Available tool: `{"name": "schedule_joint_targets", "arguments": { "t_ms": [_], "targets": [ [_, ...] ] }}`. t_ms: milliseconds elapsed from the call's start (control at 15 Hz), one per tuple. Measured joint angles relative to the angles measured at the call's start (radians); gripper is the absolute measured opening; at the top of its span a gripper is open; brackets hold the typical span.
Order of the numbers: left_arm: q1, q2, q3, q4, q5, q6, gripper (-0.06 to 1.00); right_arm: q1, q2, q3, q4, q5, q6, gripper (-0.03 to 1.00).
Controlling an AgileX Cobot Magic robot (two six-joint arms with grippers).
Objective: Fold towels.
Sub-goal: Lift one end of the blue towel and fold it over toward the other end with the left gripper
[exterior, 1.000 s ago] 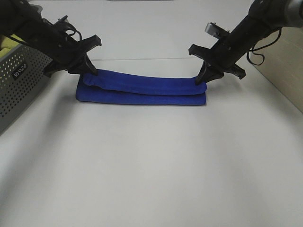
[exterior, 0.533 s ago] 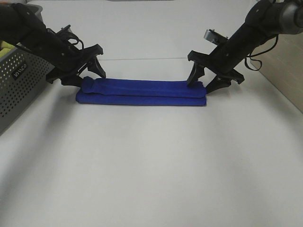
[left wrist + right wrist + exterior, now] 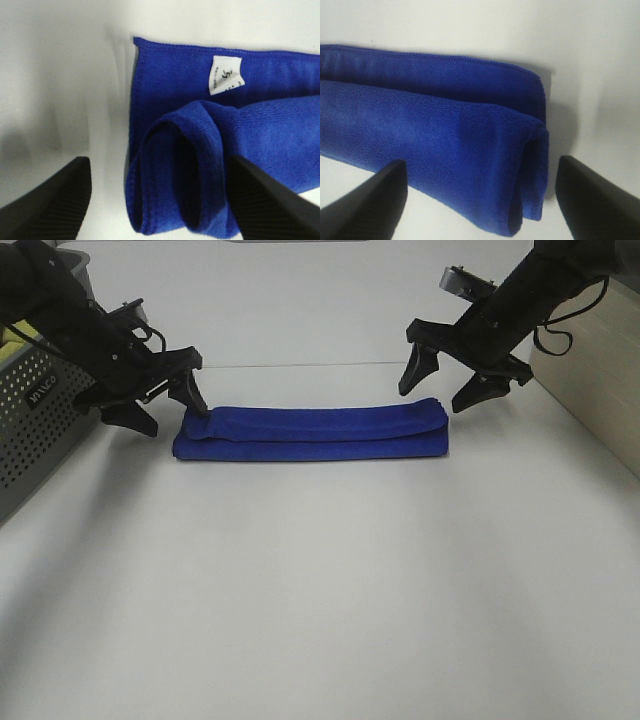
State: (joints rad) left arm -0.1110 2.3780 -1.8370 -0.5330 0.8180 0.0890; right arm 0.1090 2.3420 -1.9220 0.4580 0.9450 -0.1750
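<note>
A royal-blue towel [image 3: 310,432] lies folded into a long narrow strip across the back of the white table. Its left end [image 3: 175,170] shows looped layers and a small white tag [image 3: 226,75]. Its right end [image 3: 470,150] shows stacked folds. My left gripper [image 3: 168,408] stands open just beyond the towel's left end, one fingertip [image 3: 197,400] near the cloth, holding nothing. Open as well, my right gripper [image 3: 440,385] hangs a little above the towel's right end, apart from it.
A grey perforated basket [image 3: 40,410] with a yellow-green cloth [image 3: 15,338] stands at the left edge, close behind my left arm. A beige wall panel [image 3: 600,390] borders the table at the right.
Both grippers went from shut on the towel's ends to open and let it go. The right gripper has risen and drawn back. The top fold has settled flat.
</note>
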Motion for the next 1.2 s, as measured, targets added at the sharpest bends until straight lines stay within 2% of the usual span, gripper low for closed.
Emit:
{"name": "schedule_joint_targets", "arguments": {
  "t_ms": [333,467,533,667,733,933,1200],
  "targets": [
    [-0.031,0.052,-0.001,-0.052,-0.043,0.014,0.71,0.000,0.000,0.000,0.000,0.007,0.000,0.77],
    [-0.034,0.058,-0.006,-0.059,-0.058,0.015,0.65,0.000,-0.001,0.000,0.000,0.007,0.000,0.77],
    [-0.034,0.062,-0.006,-0.064,-0.066,0.015,0.55,0.000,-0.001,0.000,0.000,0.007,0.000,0.77],
    [-0.034,0.073,-0.006,-0.069,-0.067,0.015,0.21,0.000,-0.001,0.000,0.000,0.007,0.000,0.77],
    [-0.034,0.074,-0.006,-0.071,-0.068,0.015,0.09,0.000,-0.001,0.000,0.000,0.007,0.000,0.77],
    [-0.025,0.067,-0.006,-0.052,-0.064,0.015,0.08,0.000,-0.001,0.000,0.000,0.007,0.000,0.77],
    [0.008,-0.004,-0.006,0.103,-0.062,-0.053,0.08,0.000,-0.001,0.000,-0.008,0.015,0.000,0.77]
  ]
}}
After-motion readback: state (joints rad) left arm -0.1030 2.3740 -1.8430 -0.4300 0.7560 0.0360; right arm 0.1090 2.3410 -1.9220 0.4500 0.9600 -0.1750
